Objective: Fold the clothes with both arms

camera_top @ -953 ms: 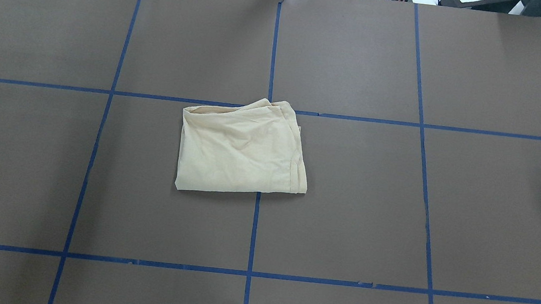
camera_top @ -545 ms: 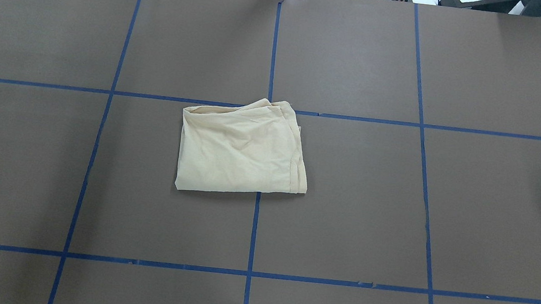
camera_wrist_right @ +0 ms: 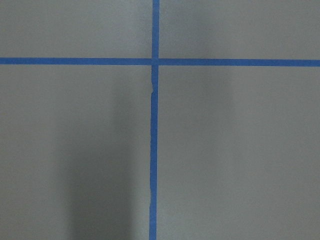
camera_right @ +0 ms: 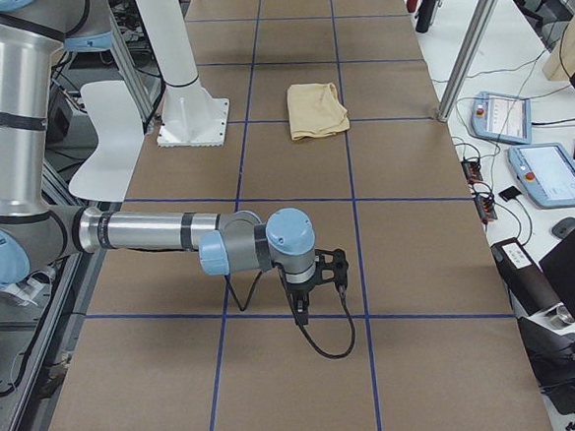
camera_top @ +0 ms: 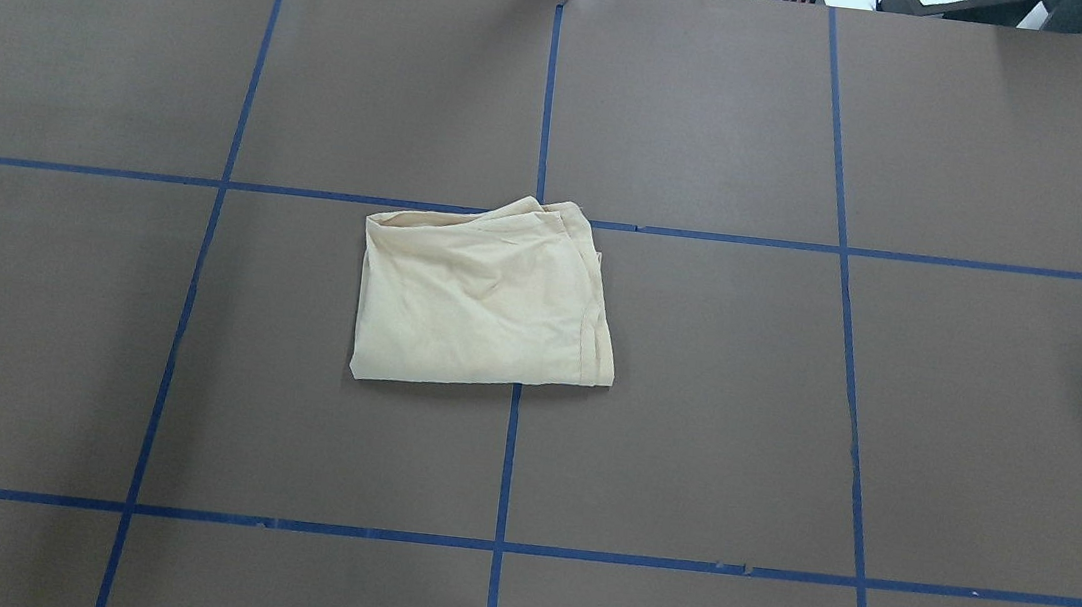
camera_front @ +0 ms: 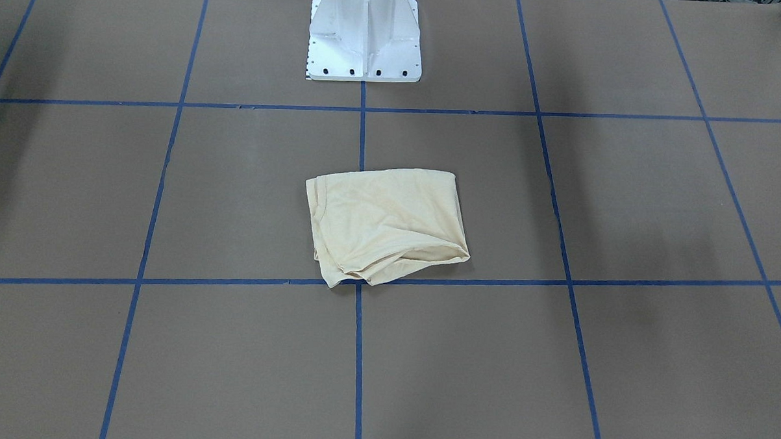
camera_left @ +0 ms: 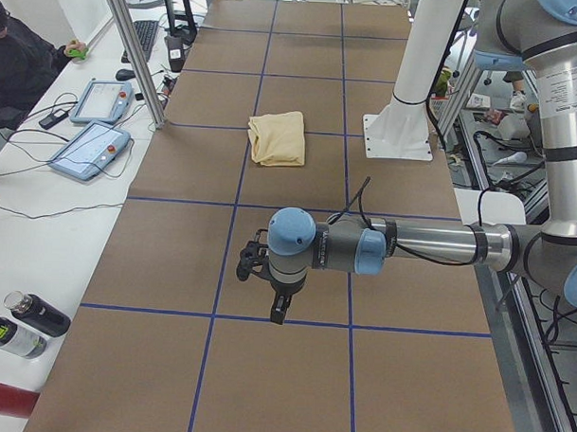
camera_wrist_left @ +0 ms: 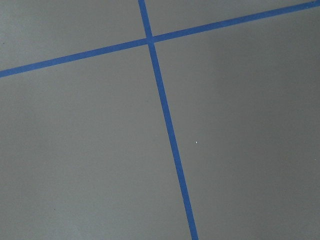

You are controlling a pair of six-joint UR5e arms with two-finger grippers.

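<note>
The clothes are one pale cream-yellow shirt [camera_top: 481, 297], folded into a compact rectangle near the table's middle, also seen in the front-facing view [camera_front: 387, 222] and both side views [camera_left: 277, 138] [camera_right: 317, 110]. No print or tag shows. My left gripper [camera_left: 278, 309] hangs over bare brown table far from the shirt, on the near arm in the left view. My right gripper [camera_right: 300, 309] hangs the same way on the near arm in the right view. Both are open. Neither arm shows in the overhead or front-facing views, and the wrist views show only table.
A white pedestal base [camera_front: 364, 36] stands at the robot's edge of the table. Blue tape lines [camera_top: 507, 461] grid the brown surface. Teach pendants [camera_left: 92, 148] [camera_right: 551, 172], cables and bottles [camera_left: 19, 325] lie beyond the far edge, where a person [camera_left: 19, 60] sits.
</note>
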